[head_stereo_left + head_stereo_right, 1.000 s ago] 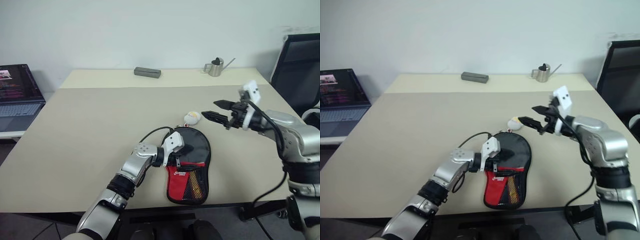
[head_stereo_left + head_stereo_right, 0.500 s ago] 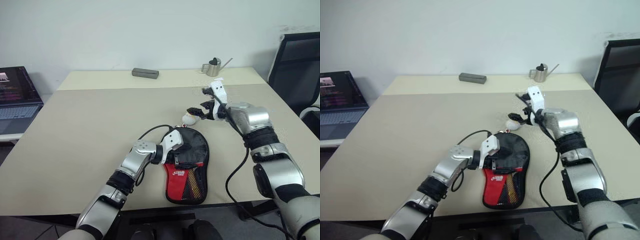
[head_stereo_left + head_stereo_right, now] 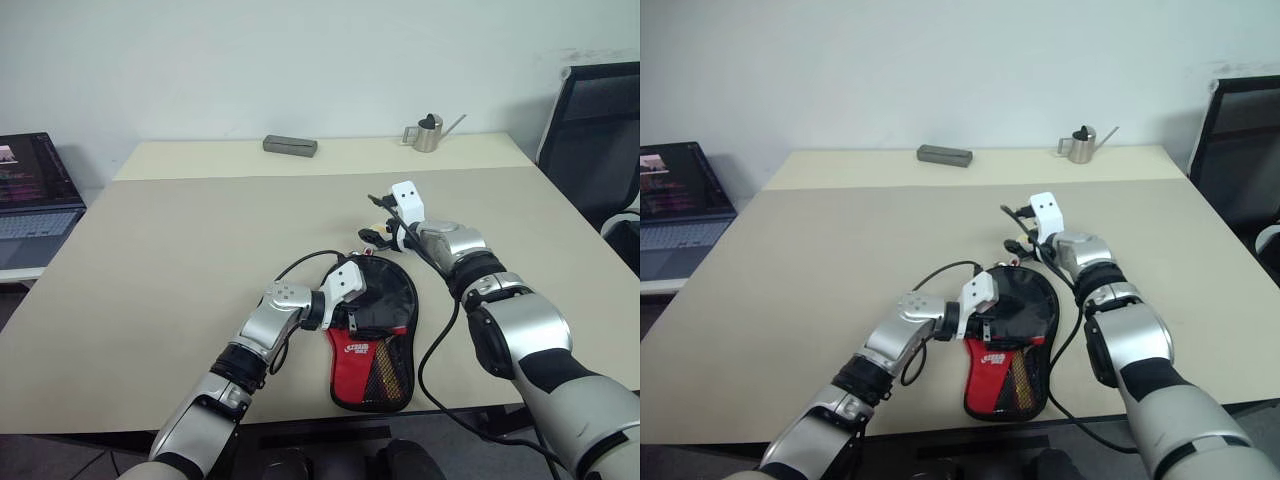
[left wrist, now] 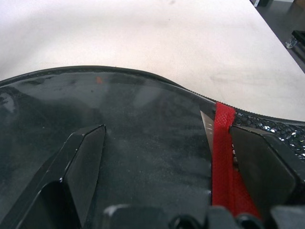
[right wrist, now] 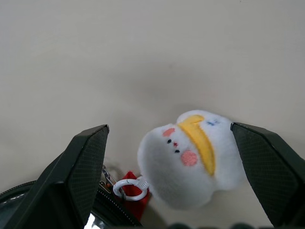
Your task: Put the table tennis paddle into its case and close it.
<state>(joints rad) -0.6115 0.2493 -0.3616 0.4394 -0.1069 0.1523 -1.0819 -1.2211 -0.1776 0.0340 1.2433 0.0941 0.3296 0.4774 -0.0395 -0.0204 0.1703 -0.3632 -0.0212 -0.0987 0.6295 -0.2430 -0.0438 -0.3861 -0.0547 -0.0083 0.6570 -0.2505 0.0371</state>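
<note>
The case (image 3: 376,340), black above and red with a mesh pocket below, lies flat near the table's front edge. A glossy black face (image 4: 143,124) fills its upper part and looks like the table tennis paddle's rubber. A striped handle (image 3: 392,372) shows through the mesh. My left gripper (image 3: 362,312) rests open on that black face, one finger beside the red strip (image 4: 223,157) at the zipper edge. At the case's top, a white-and-yellow plush charm (image 5: 183,160) hangs by a white ring (image 5: 128,189) from the zipper's red pull tab. Open, my right gripper (image 5: 169,128) hovers over the charm.
A grey box (image 3: 290,146) and a small metal watering can (image 3: 428,135) stand at the table's far edge. A laptop (image 3: 30,190) sits on a side desk at left. A black chair (image 3: 600,120) stands at the right.
My right arm has swung down and to the left, from above the table's right side to the charm at the case's top. The left gripper has stayed on the case.
</note>
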